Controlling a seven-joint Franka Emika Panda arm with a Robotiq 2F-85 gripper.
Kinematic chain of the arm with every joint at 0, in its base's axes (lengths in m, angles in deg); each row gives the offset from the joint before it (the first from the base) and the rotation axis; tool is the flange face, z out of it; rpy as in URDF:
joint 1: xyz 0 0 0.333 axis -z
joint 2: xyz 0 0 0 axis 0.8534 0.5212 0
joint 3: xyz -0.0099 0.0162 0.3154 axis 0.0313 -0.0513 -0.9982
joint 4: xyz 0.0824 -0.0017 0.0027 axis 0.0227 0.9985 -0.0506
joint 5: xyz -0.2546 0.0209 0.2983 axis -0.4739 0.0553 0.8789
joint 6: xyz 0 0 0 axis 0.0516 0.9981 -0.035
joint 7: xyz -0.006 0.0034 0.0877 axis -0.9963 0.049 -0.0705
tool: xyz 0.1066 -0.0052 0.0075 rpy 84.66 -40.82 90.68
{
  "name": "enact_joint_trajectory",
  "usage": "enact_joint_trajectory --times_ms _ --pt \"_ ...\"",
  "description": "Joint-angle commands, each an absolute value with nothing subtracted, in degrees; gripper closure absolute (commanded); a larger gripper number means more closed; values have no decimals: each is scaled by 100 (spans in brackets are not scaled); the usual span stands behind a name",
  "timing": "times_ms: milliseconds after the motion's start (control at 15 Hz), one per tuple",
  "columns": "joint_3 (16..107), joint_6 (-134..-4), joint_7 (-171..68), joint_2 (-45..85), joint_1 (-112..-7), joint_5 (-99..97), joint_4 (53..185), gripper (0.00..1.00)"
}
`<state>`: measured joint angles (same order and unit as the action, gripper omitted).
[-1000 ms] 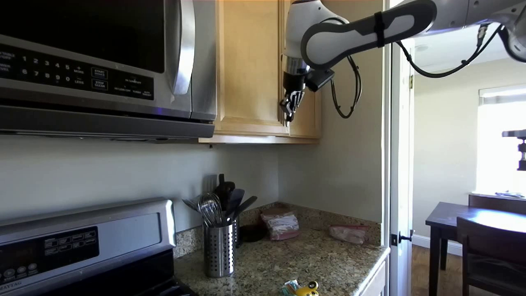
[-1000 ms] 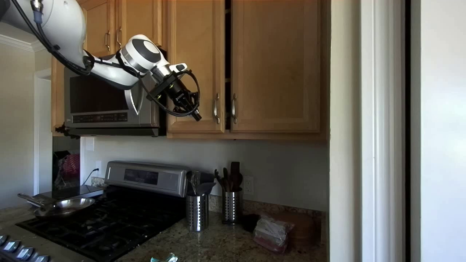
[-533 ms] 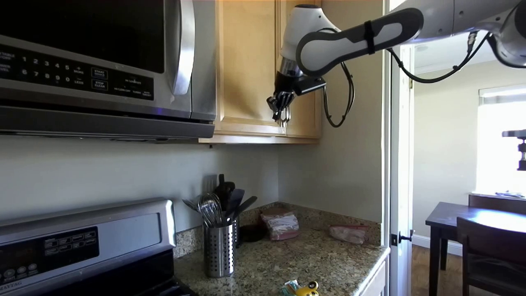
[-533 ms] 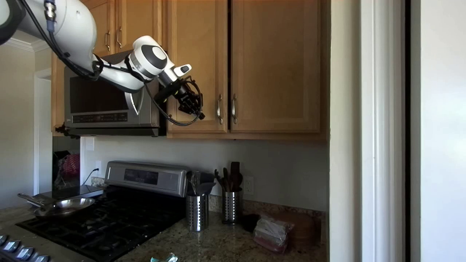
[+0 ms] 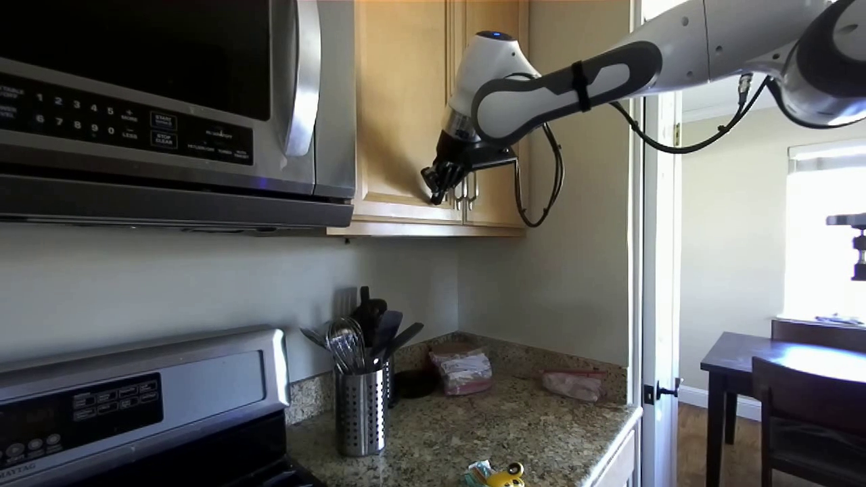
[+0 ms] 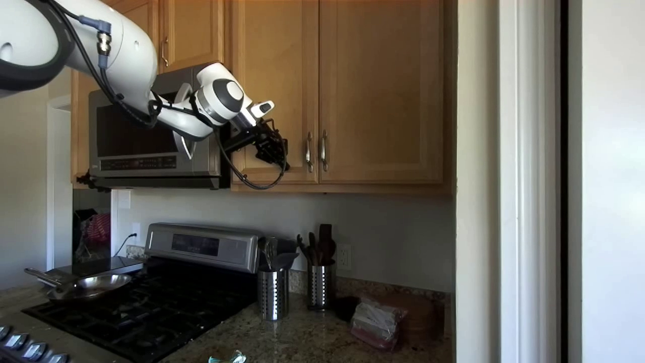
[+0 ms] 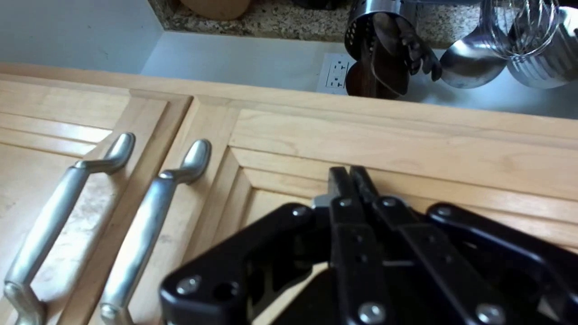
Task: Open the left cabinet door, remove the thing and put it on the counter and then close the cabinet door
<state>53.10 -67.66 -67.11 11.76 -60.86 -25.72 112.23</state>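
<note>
The left cabinet door (image 6: 272, 65) is light maple with a silver bar handle (image 6: 309, 151). It stands flush beside the matching right door (image 6: 383, 91), with only a thin seam between them. In the wrist view the left door (image 7: 280, 128) fills the middle. My gripper (image 7: 345, 174) is shut and empty, its fingertips at the door's lower part beside the handle, touching or very close. The gripper also shows in both exterior views (image 5: 437, 196) (image 6: 286, 165). The thing, small and yellow with a dark round part (image 5: 506, 476), lies on the granite counter (image 5: 467, 426).
A microwave (image 6: 151, 136) hangs left of the cabinet, above the stove (image 6: 151, 307). Steel utensil cups (image 6: 273, 297) stand on the counter below. A plastic bag (image 6: 378, 322) and a teal wrapper (image 5: 479, 471) lie there too. A pan (image 6: 88, 287) sits on the stove.
The left cabinet door has swung inward, and the dark gap between the two doors has closed to a seam. My gripper has moved with it toward the cabinet and slightly down, staying shut.
</note>
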Motion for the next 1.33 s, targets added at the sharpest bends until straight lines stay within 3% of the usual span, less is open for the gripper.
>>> enact_joint_trajectory --times_ms 0,267,333,400,467,1000,1067,1133,1267 --pt "5416 -6869 -6474 988 -6192 -2224 11351 95" --pt "5268 -6149 -5402 394 -6194 -1101 12044 96" --pt "5260 -5935 -5225 241 -6198 -904 12222 90" --pt "5256 -5732 -5093 105 -6200 -782 12362 70" --pt "5257 -5532 -4970 -59 -6200 -695 12531 68" --pt "5269 -4376 -4569 -1075 -6207 -506 13695 16" --pt "5239 -4460 -4661 -1181 -6196 -669 13853 11" --pt "5226 -4421 -4708 -744 -6193 -640 13341 28" --pt "5224 -4425 -4708 -910 -6191 -641 13553 15"
